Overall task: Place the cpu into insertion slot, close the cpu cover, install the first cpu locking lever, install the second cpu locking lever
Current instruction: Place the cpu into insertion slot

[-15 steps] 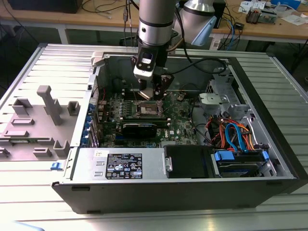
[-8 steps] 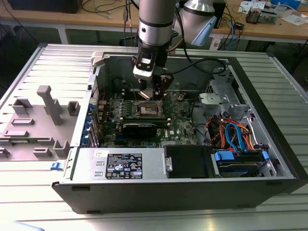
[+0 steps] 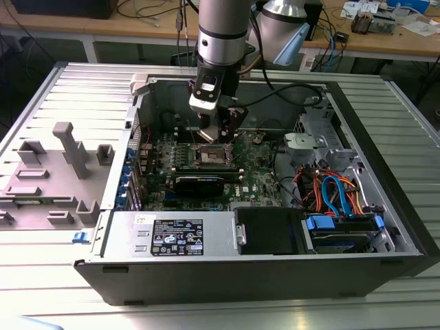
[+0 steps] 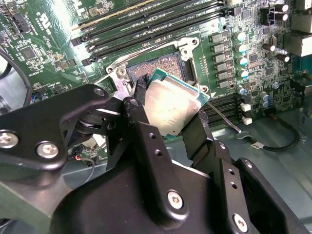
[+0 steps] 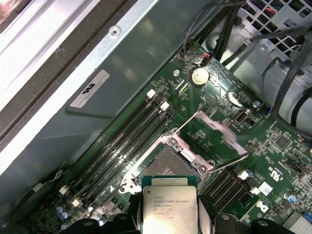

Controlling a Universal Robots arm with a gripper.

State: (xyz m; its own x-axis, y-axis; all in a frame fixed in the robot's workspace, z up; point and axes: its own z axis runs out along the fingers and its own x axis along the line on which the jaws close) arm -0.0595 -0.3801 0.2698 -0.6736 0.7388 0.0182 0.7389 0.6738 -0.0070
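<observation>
The pincer holds the cpu by two opposite edges, just above the insertion slot; the cpu cover stands lifted open.

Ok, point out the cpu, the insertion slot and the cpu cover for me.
cpu point(image 4: 173, 105): second wrist view, on its silvery metal top.
insertion slot point(image 5: 168, 163): first wrist view, on its dark centre.
cpu cover point(image 5: 222, 129): first wrist view, on one bar of its open frame.

cpu just above insertion slot
</observation>
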